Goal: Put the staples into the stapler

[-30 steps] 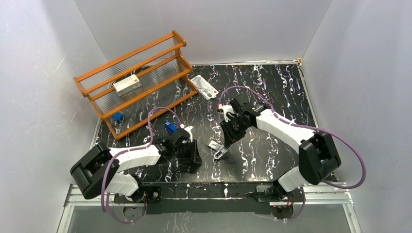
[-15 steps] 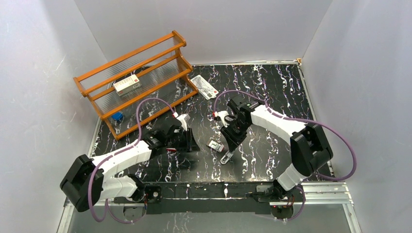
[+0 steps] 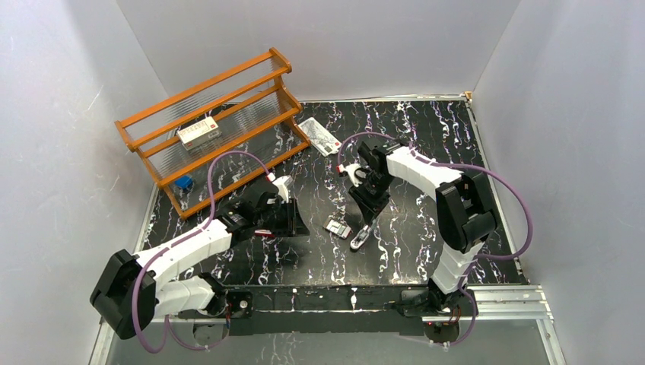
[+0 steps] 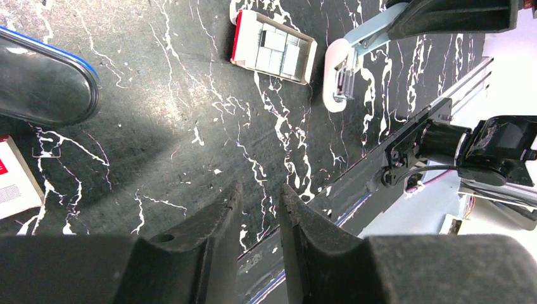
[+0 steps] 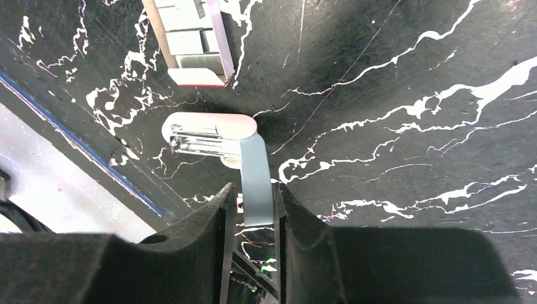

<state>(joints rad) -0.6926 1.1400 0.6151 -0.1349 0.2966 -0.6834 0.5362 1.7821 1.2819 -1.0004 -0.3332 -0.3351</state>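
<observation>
The stapler (image 5: 215, 138) lies on the black marbled table with its white head and silvery channel showing; it also shows in the top view (image 3: 357, 239) and the left wrist view (image 4: 345, 66). My right gripper (image 5: 253, 201) is shut on its grey-blue arm; in the top view my right gripper (image 3: 366, 216) stands over it. The staples sit as silvery strips in their pale open tray (image 4: 273, 47), just left of the stapler (image 3: 337, 226), (image 5: 190, 38). My left gripper (image 4: 261, 196) is narrowly open and empty, left of the tray (image 3: 297, 223).
An orange shelf rack (image 3: 217, 144) at the back left holds a larger red-and-white box (image 3: 199, 132) and a small blue item (image 3: 183, 182). A white printed packet (image 3: 319, 137) lies behind. A red-and-white card (image 4: 12, 180) and a dark blue-rimmed object (image 4: 44, 82) lie by my left gripper.
My left gripper swung away from the near edge toward the table's middle; the blue item seen beside it is now hidden in the top view. My right gripper shifted the stapler slightly right.
</observation>
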